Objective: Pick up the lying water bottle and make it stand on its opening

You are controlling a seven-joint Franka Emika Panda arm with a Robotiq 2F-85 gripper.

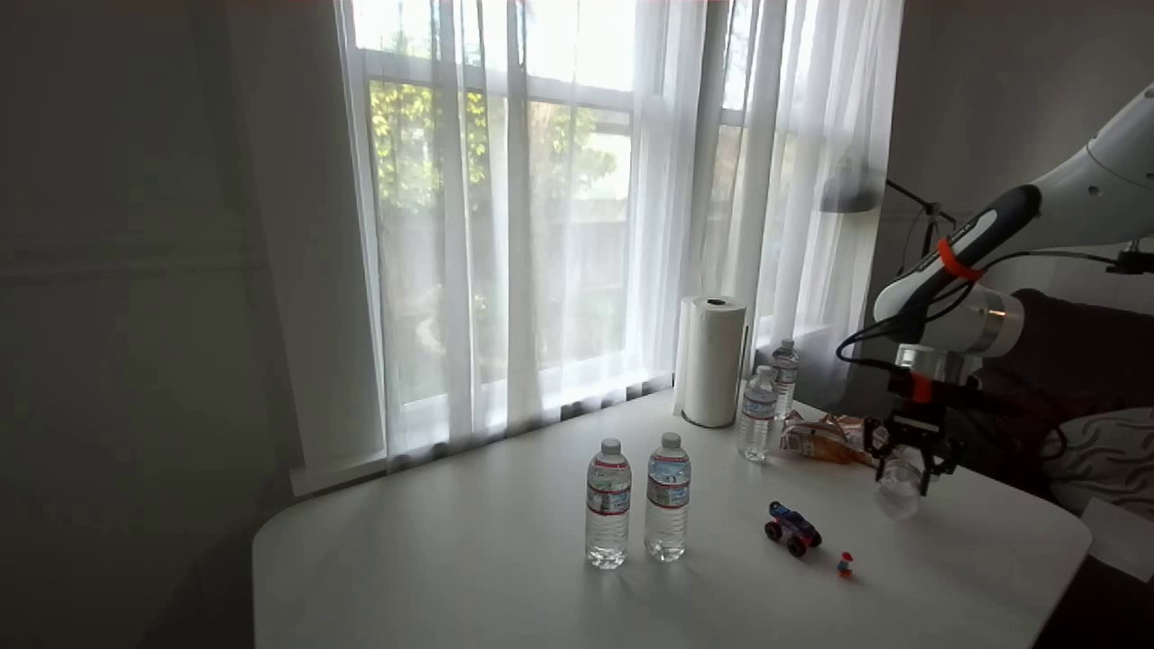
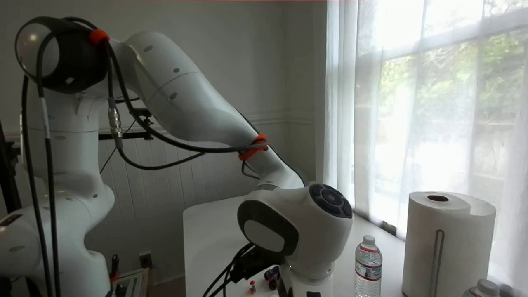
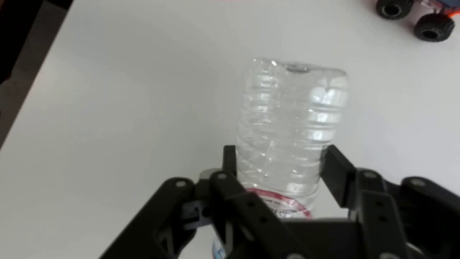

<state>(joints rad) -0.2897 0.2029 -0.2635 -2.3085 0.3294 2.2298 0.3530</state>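
The water bottle (image 3: 293,118) is clear plastic with a red-edged label partly visible under the gripper. In the wrist view its base end points up the picture, and its cap end is hidden behind the gripper. My gripper (image 3: 280,158) has one finger on each side of the bottle's body, and both pads appear to touch it. In an exterior view the gripper (image 1: 902,484) points down over the bottle (image 1: 898,502), whose base faces that camera. The bottle is level or slightly tilted; I cannot tell whether it rests on the table.
Upright labelled bottles (image 1: 609,505) (image 1: 668,505) stand mid-table, more (image 1: 758,415) (image 1: 784,374) near a paper towel roll (image 1: 712,361). An orange bag (image 1: 825,439) lies behind the gripper. A toy truck (image 1: 793,529) and small figure (image 1: 845,565) are near. The table edge (image 3: 39,72) is at left in the wrist view.
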